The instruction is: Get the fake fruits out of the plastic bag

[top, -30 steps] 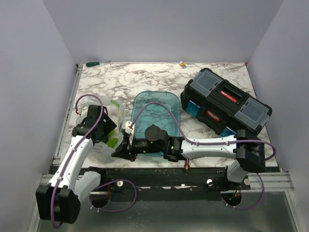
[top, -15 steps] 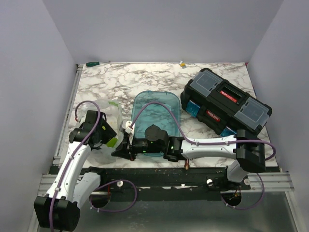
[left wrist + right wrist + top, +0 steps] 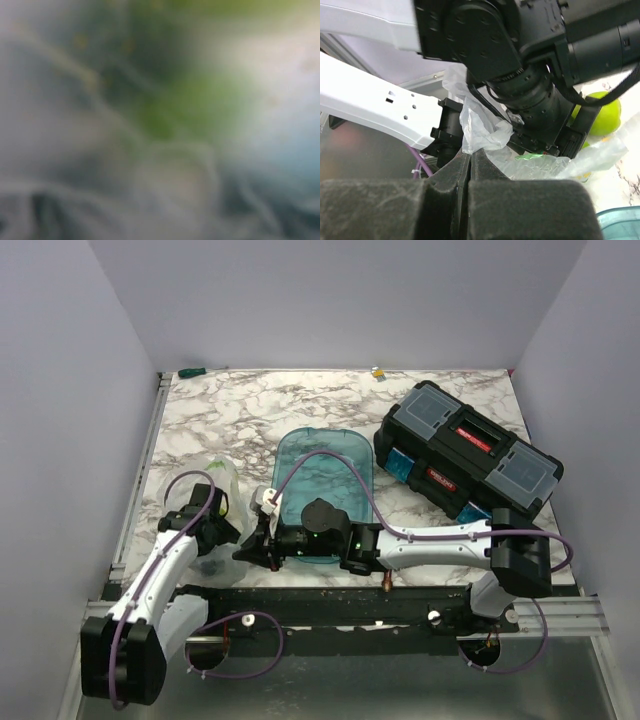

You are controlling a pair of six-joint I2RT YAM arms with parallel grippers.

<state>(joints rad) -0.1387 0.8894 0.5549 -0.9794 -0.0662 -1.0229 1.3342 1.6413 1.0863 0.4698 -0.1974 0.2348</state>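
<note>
1. Since a second ago the left arm has drawn back toward the near edge of the table. The left gripper (image 3: 212,528) now sits lower and closer to its base, sunk in the crumpled plastic bag (image 3: 222,482). The bright green spot that showed beside it from above is now out of sight in that view.
2. The right arm has barely shifted. The right gripper (image 3: 470,156) is closed tight on a fold of the bag's film, which rises in a white twist just above its pads (image 3: 445,175). This looks like an anchoring hold while the other arm works.
3. The left wrist view is too close to focus and shows only grey film and a green patch (image 3: 182,107). The left fingers are spread, but I cannot tell whether they hold anything.
4. A light green fruit (image 3: 606,114) shows in the right wrist view behind the left arm's wrist, next to crinkled film. Whether it is inside the bag or at its mouth cannot be told.
5. The bag lies on the marble left of the teal tray (image 3: 300,440), well apart from the black toolbox (image 3: 470,452).
6. No fruit is seen lying free on the table, so emptying looks barely begun. The move down into the bag is probably an attempt to grasp a fruit.
</note>
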